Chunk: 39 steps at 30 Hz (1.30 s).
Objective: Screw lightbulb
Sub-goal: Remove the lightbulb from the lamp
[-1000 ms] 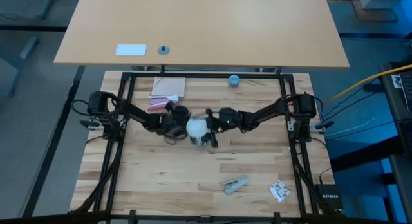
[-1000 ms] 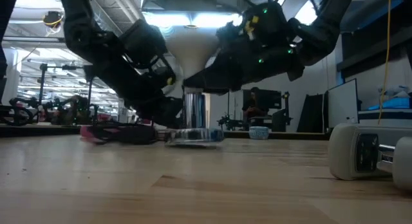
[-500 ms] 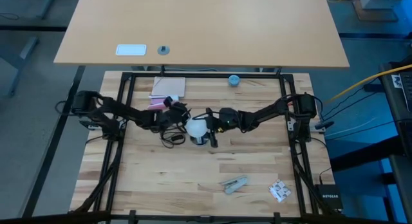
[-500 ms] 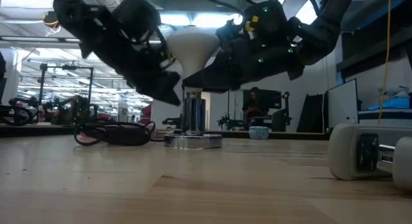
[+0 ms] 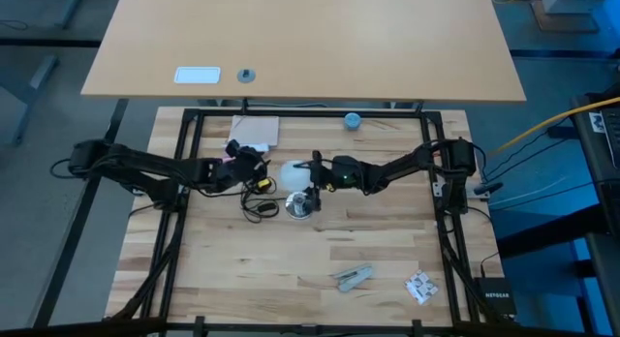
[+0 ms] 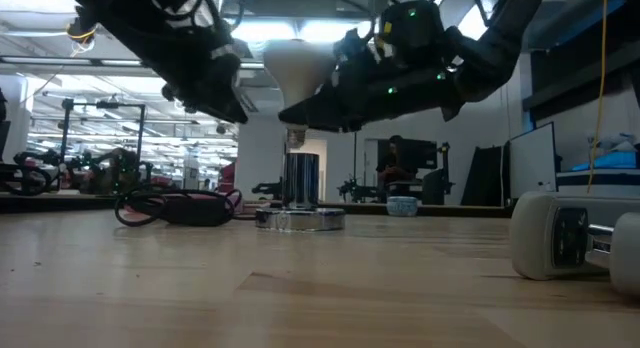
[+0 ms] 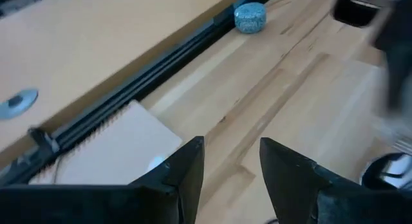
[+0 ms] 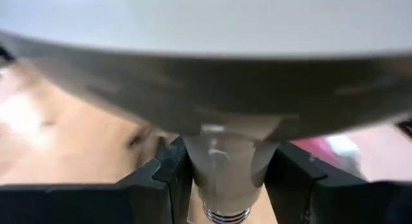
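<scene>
Left gripper point(image 7: 228, 169) pulled back, narrow gap, empty; right gripper point(image 8: 222, 176) clamps lightbulb point(image 5: 294, 172) neck, lifted off socket point(image 6: 300, 178).

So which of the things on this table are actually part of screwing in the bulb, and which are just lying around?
Part of the job:
lightbulb, held by the right gripper
silver socket base
black cord

Lying about:
notebook
small blue tin
silver clip
crumpled packet

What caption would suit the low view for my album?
Right tool holds a white lightbulb just above its metal socket.
</scene>
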### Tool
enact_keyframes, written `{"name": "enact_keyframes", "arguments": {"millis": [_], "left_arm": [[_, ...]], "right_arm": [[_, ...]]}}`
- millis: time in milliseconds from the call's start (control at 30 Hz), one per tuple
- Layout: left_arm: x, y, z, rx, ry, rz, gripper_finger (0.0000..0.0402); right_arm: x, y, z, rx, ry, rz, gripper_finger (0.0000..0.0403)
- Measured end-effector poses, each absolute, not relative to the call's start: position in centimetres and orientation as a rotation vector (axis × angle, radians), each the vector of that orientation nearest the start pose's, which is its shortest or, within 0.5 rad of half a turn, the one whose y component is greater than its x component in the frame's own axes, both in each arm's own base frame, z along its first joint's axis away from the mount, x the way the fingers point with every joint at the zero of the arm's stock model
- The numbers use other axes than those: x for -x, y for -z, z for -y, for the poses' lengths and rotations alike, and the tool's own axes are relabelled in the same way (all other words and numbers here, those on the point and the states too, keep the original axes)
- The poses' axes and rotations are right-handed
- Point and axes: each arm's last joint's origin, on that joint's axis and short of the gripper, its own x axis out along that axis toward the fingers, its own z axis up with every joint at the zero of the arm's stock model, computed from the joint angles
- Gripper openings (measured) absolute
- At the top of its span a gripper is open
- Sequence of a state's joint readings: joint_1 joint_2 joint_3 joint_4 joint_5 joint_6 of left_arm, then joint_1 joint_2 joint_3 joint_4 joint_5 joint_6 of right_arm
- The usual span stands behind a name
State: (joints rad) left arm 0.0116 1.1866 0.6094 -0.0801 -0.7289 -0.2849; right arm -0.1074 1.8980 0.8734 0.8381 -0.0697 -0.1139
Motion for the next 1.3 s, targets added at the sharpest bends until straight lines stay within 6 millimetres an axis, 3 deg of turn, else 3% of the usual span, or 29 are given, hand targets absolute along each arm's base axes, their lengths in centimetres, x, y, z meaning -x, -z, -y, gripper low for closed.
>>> {"name": "enact_keyframes", "arguments": {"millis": [267, 733, 1000, 1300], "left_arm": [[-22.4, -20.8, -1.1, 0.075, -0.763, -0.549, 0.0143], [-22.3, -20.6, -0.4, 0.072, -0.731, -0.571, 0.0143], [-22.3, -20.6, -0.4, 0.082, -0.734, -0.567, 0.0143], [-22.3, -20.6, -0.4, 0.08, -0.734, -0.568, 0.0143]], "right_arm": [[-36.8, -13.6, 7.2, 0.002, 0.175, -0.498, 0.0159], [-35.0, -11.2, 6.7, -0.102, 0.179, -0.816, 0.0159], [-35.0, -11.2, 6.7, -0.101, 0.179, -0.811, 0.0161], [-35.1, -11.2, 6.7, -0.153, 0.192, -0.803, 0.0255]]}}
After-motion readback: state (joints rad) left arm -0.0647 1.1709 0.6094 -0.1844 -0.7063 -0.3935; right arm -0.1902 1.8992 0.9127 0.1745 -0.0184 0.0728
